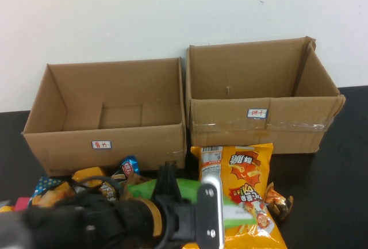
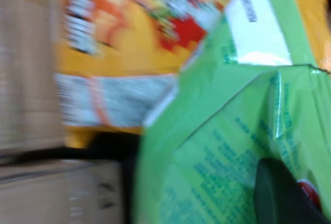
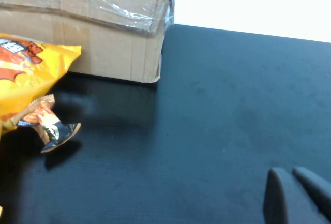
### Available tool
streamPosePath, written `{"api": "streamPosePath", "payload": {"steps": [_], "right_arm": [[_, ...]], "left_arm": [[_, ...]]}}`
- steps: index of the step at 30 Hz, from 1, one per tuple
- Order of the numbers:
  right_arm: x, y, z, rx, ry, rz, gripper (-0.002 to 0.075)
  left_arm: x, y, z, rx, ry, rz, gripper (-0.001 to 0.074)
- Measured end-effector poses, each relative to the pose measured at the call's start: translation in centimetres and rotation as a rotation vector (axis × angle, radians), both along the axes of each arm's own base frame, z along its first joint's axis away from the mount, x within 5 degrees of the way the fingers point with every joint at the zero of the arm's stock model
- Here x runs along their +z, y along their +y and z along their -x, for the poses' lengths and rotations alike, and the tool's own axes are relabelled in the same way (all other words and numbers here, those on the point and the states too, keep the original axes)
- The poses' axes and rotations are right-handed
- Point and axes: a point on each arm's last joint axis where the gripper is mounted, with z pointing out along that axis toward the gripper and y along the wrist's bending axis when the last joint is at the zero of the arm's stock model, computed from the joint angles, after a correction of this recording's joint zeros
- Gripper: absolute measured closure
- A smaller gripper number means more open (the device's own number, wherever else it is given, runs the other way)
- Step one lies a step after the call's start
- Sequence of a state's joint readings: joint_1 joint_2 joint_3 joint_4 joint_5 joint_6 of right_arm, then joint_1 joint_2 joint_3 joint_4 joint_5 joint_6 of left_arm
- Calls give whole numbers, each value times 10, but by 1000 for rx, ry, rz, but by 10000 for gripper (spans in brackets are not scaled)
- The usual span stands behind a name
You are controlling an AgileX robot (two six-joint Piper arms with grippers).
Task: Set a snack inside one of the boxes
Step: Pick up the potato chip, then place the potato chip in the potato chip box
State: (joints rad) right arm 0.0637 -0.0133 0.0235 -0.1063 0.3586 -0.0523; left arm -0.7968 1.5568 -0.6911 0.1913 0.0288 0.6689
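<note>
left end effector (image 1: pixel 230 211) low over the snack pile, clamped on the green bag (image 2: pixel 222 146), which is held up above the yellow bag (image 1: pixel 244 186). left box (image 1: pixel 109 117) and right box (image 1: pixel 259 96) beyond it. right end effector (image 3: pixel 297 195) off to the side over bare bench (image 3: pixel 232 115), fingers together.

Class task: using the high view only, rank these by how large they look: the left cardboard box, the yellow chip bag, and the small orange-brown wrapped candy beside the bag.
1. left cardboard box
2. yellow chip bag
3. small wrapped candy

Left gripper partly covers the bag; the order stays clear.
</note>
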Motion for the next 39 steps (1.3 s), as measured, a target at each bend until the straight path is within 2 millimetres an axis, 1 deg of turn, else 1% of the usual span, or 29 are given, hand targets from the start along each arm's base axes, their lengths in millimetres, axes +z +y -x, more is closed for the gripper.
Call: {"api": "streamPosePath", "payload": {"steps": [3,6,9,11,13,14,16,19,21,23,26,28,30,31,33,35,36,37,39], "right_arm": [[0,0,0,0,0,0,727],[0,0,0,0,0,0,727],[0,0,0,0,0,0,727],[0,0,0,0,0,0,727],[0,0,0,0,0,0,727],[0,0,0,0,0,0,727],[0,0,0,0,0,0,727],[0,0,0,0,0,0,727],[0,0,0,0,0,0,727],[0,0,0,0,0,0,727],[0,0,0,0,0,0,727],[0,0,0,0,0,0,727],[0,0,0,0,0,0,727],[0,0,0,0,0,0,727],[0,0,0,0,0,0,727],[0,0,0,0,0,0,727],[0,0,0,0,0,0,727],[0,0,0,0,0,0,727],[0,0,0,0,0,0,727]], "left_arm": [[32,5,7,32,-51,107,717],[69,14,15,49,-135,231,717],[103,32,19,110,-213,373,718],[122,46,18,189,-242,480,718],[139,60,12,282,-275,598,718],[153,75,2,396,-306,728,718],[166,95,-11,542,-351,878,718],[175,127,-33,761,-408,1054,718],[172,144,-49,888,-409,1136,718],[164,158,-66,993,-380,1197,718],[140,173,-92,1113,-332,1216,718],[119,180,-109,1182,-297,1206,717],[97,184,-124,1236,-244,1187,699],[87,186,-131,1260,-216,1185,674],[69,188,-142,1291,-184,1194,587],[53,190,-152,1316,-159,1195,468],[46,190,-155,1329,-145,1193,395],[40,190,-157,1337,-134,1183,324],[36,191,-157,1345,-118,1165,225]]}}
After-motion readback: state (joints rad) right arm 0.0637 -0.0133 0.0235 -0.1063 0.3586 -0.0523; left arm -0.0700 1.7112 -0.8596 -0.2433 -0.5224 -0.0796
